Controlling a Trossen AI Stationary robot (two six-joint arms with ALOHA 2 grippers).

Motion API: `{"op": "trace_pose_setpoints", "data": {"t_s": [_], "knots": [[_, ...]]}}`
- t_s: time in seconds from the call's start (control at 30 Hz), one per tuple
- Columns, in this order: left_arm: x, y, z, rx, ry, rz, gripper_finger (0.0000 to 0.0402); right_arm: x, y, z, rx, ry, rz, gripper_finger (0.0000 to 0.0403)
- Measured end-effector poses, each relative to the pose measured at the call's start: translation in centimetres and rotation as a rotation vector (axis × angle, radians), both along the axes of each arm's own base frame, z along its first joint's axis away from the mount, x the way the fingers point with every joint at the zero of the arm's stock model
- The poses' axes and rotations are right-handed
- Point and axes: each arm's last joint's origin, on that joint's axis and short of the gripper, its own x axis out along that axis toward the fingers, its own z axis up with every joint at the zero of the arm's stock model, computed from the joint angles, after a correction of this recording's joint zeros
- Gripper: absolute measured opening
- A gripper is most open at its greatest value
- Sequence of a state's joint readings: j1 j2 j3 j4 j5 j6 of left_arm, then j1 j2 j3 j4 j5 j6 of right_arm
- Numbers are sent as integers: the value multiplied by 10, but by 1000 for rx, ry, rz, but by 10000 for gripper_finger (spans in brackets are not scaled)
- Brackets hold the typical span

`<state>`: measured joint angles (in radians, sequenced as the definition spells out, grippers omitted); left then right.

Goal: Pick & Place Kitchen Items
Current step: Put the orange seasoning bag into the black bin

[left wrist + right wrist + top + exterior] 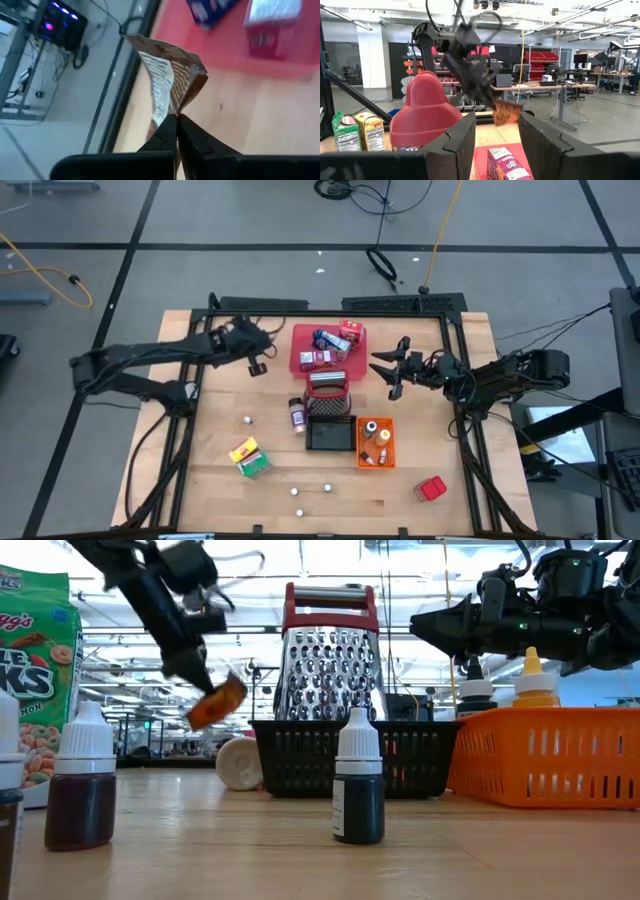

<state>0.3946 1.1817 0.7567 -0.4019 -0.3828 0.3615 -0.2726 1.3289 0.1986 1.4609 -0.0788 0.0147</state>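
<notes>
Landmark: flat red tray (328, 360) at the far middle of the bench (210, 470), already carrying several boxes.
Left gripper (176, 120): fingers pinched tight on the bottom edge of a brown pouch (167, 82), so it sticks out past the fingertips.
Pouch position: in the air, clear of the bench, just beside the tray's left edge; likely lifted high to clear the rim.
Right gripper (392, 370): jaws apart, empty, hovering just right of the tray, waiting.
Still loose: yellow box, green box (249, 456) and red box (431, 488), well in front of the tray.
</notes>
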Motion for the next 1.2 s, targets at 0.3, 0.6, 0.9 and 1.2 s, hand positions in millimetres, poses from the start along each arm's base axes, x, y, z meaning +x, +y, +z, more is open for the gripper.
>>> {"op": "trace_pose_setpoints", "data": {"t_s": [0.3, 0.6, 0.9, 1.2], "knots": [[-23, -32, 44, -66, -309, -103, 0, 0, 0, 0, 18, -4, 4, 141], [-38, -62, 68, -166, -514, -263, 0, 0, 0, 0, 25, -5, 6, 141], [-37, -90, 86, -279, -681, -526, 0, 0, 0, 0, 25, -4, 6, 141], [-35, -114, 88, -389, -702, -678, 0, 0, 0, 0, 25, -5, 6, 141]]}}
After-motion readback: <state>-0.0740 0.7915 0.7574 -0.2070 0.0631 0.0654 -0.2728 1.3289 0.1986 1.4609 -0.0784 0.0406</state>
